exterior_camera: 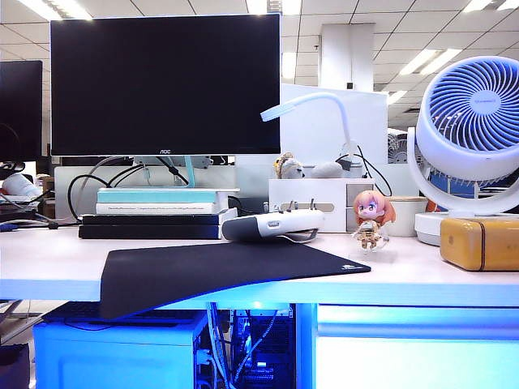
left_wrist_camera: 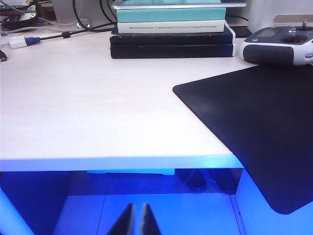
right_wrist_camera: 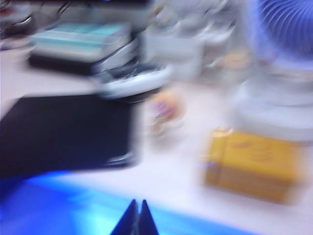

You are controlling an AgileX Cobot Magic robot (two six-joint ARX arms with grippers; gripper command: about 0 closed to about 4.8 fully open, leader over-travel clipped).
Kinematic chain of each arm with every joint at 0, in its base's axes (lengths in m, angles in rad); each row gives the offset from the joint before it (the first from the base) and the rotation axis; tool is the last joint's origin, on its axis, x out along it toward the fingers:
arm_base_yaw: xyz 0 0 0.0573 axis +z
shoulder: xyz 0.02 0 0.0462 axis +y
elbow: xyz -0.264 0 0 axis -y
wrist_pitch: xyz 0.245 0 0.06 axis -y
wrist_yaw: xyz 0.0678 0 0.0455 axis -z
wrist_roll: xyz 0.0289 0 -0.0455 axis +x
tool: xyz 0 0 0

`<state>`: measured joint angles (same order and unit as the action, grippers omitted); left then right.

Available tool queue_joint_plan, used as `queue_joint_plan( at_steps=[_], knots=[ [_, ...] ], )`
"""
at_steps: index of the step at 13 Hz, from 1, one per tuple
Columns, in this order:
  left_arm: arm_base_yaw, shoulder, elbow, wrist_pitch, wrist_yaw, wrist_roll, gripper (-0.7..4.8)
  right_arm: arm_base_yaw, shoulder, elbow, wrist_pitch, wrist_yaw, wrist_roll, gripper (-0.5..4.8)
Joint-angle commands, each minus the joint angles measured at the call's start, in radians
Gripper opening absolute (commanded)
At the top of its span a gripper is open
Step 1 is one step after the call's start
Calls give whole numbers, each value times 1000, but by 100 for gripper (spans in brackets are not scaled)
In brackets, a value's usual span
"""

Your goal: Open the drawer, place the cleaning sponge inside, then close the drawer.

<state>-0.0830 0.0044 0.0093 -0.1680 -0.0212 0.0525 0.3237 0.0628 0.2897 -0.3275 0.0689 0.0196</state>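
The drawer (exterior_camera: 418, 336) sits shut under the desk's front edge, toward the right end. Its front is a wide, flat, plain panel without a handle, washed blue by light from below. The sponge cannot be seen in any view.

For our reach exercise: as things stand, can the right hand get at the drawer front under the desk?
Probably yes: the shut right hand hangs before the desk edge, with nothing between it and the drawer. The left hand hangs likewise.
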Motion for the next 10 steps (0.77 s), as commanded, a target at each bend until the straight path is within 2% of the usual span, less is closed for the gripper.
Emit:
queue_joint_plan(
  at_steps=[1,2,3,4,5,10],
  knots=[
    [-1,-2,-5,-18,3,-1,31,-223,-2,-178,265,75,-20,-5],
    [0,-2,-5,-18,2,-1,31,-280,-2,-207,266,8,-20,-5],
    [0,-2,-5,-18,3,-1,31,-292,-7,-247,264,-23,-16,-5],
    [0,-2,-5,-18,3,-1,31,-288,-16,-279,257,-23,19,-5],
    [-1,-2,-5,-18,2,-1,31,-289,-43,-290,154,-22,40,-5],
    [-1,-2,-5,-18,3,-1,31,-290,-61,-290,175,0,36,-5]
  ],
)
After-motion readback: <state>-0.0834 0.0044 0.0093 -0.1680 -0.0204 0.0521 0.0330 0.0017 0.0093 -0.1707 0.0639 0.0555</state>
